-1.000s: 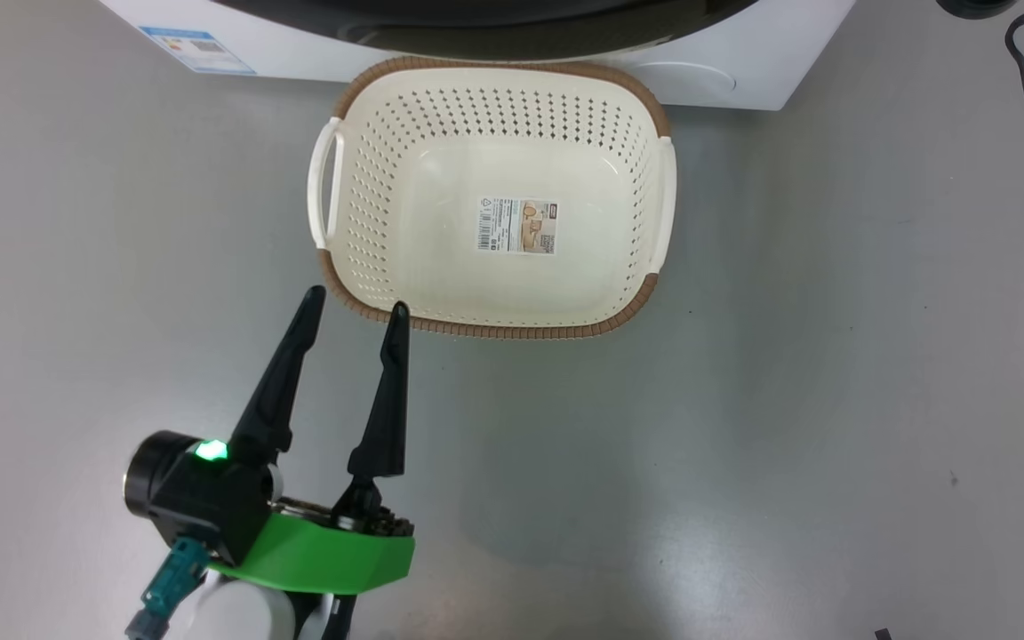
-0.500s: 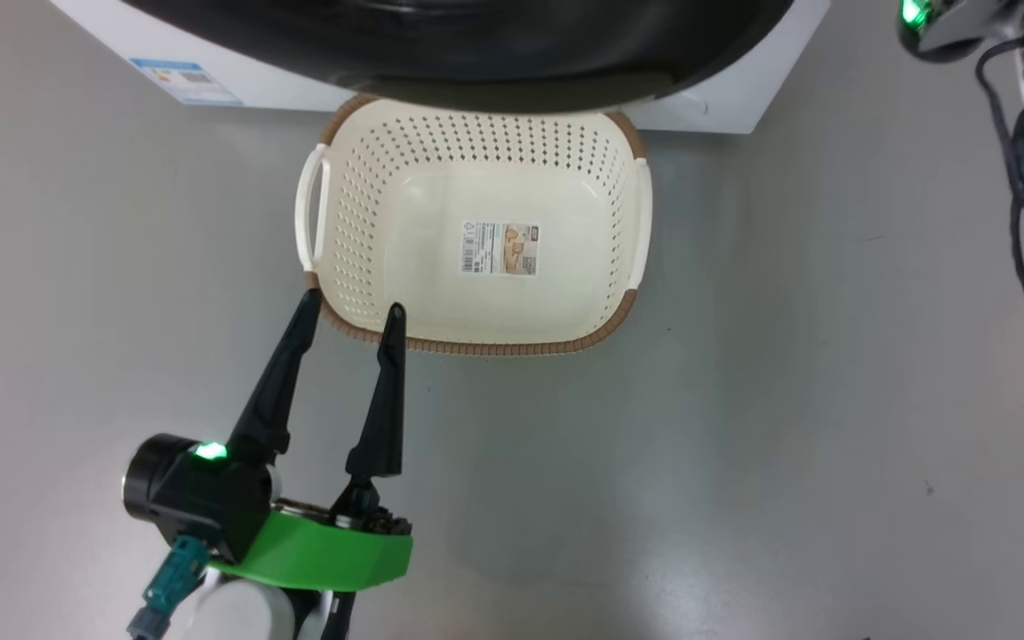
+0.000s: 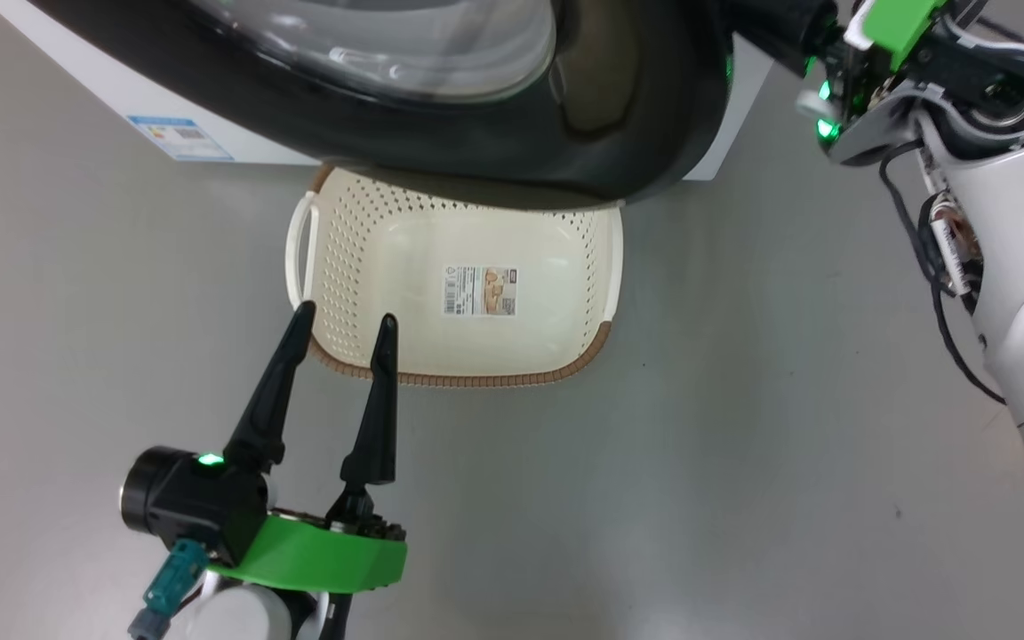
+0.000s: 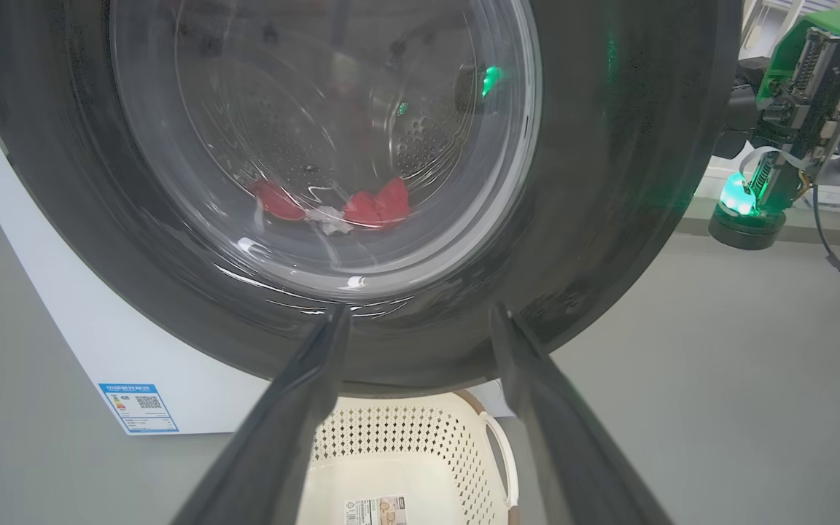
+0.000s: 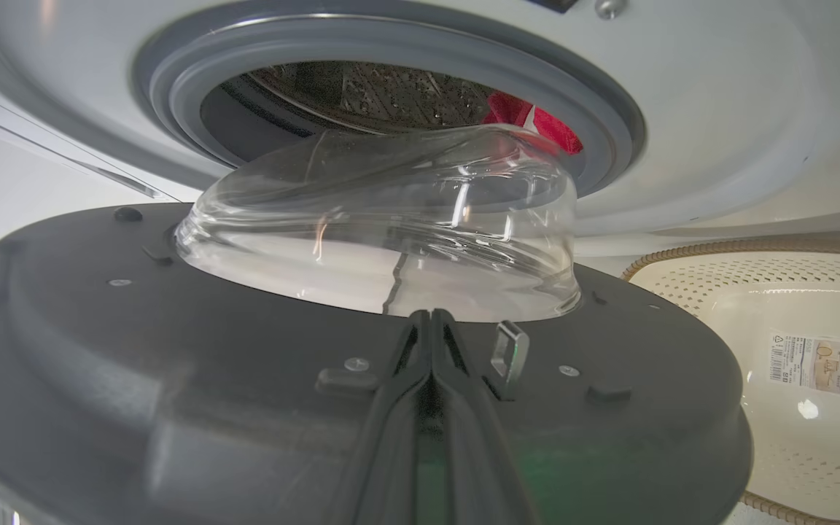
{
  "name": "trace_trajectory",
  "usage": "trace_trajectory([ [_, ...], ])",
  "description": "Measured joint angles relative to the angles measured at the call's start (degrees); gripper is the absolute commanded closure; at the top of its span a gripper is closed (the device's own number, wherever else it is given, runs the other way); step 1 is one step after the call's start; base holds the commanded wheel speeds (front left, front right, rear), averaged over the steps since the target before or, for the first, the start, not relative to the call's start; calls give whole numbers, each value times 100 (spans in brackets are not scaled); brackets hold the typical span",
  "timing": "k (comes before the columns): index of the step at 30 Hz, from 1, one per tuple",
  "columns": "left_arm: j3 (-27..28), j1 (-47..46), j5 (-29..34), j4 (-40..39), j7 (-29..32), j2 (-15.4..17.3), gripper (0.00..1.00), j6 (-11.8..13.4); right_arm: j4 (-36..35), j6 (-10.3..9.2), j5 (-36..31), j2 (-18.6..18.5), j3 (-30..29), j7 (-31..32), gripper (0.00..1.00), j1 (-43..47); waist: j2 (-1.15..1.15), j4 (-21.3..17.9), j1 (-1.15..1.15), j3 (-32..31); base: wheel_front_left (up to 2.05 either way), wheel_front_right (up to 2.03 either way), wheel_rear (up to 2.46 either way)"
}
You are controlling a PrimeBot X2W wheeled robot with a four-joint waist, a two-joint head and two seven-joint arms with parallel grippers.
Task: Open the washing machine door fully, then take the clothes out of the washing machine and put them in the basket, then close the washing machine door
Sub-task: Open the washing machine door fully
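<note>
Washing machine door (image 5: 99, 350) half open — right end effector (image 5: 431, 315), fingers together, at its inner face; left end effector (image 3: 345, 313) spread over grey floor (image 3: 743, 444).

Left gripper (image 3: 345, 318) spread wide, right gripper (image 5: 431, 324) closed tight
The left one sits low at the left, its two dark fingers (image 3: 268, 400) apart and pointing forward. The pale right forearm (image 3: 1019, 249) stretches forward at the far right, its fingers pressed together.

Smooth grey floor (image 3: 743, 462), faintly glossy, with soft pale light patches
</note>
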Motion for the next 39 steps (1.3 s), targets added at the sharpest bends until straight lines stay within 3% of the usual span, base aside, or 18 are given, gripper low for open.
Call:
trace_trajectory([
  [11,64,128,-40,57,0,1,0,0,209,0,-92,160,125,23,100,246,0,-116,0,-286,0,0,0],
  [16,77,129,-41,62,0,1,0,0,323,0,-151,193,56,-375,100,248,0,-149,0,-257,0,0,0],
  [17,80,128,-41,63,0,1,0,0,330,0,-158,202,22,-526,70,253,0,-160,0,-250,0,0,0],
  [18,85,128,-42,62,0,1,0,0,326,0,-177,212,-36,-720,20,265,0,-172,0,-242,0,0,0],
  [19,92,127,-51,62,0,1,0,0,318,0,-202,216,-107,-902,0,277,0,-186,0,-233,0,0,0],
  [33,213,111,-91,90,0,2,0,-2,-918,0,-680,88,-455,-2905,0,1370,0,-492,0,-223,0,0,0],
  [39,303,110,-91,100,0,2,0,-1,-1512,0,-1308,-145,-252,-3979,0,1944,0,-617,0,-249,0,0,0],
])
